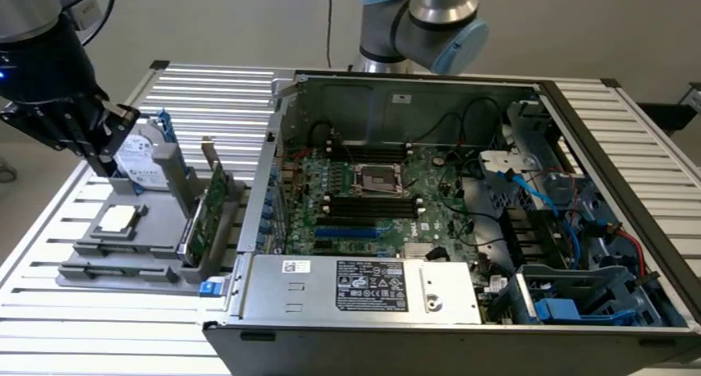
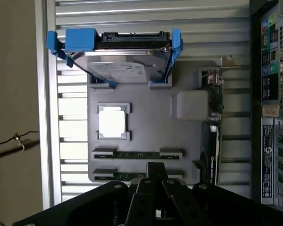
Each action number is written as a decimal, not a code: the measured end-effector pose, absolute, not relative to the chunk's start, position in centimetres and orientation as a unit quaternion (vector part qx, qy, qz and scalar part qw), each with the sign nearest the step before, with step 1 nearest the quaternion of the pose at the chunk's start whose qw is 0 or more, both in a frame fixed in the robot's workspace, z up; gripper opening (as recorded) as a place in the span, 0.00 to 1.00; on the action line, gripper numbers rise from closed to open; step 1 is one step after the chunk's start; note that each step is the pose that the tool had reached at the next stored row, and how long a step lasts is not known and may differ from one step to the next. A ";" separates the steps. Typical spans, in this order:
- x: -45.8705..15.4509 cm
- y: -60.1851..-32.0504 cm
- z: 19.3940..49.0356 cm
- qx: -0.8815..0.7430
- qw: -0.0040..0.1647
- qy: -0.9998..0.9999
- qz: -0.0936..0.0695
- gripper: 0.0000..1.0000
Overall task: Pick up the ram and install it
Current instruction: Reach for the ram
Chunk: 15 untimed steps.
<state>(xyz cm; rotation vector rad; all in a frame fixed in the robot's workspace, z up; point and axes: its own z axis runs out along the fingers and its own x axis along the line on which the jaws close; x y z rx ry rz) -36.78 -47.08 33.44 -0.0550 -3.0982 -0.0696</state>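
On the slatted metal table (image 1: 98, 335), before a plain beige wall (image 1: 219, 19), the ram (image 2: 137, 154) lies flat in a grey holder (image 2: 146, 122) beside the open computer case (image 1: 416, 101); the claw (image 2: 155, 170) hangs clenched above it, empty.

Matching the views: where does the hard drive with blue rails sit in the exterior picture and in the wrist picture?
Exterior view: the hard drive stands upright at the far end of the grey holder, at the exterior view's left, outside the computer case.
Wrist view: the hard drive stands in the grey holder, at its edge.
Shared landmark: the square silver processor lying on the holder next to the drive.
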 end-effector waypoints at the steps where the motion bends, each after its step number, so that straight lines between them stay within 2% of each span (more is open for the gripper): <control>1: -36.9 -47.3 33.4 -0.016 0.021 -0.999 -0.022 0.11; 15: -37.5 -49.6 33.6 -0.006 0.020 -1.000 -0.022 0.11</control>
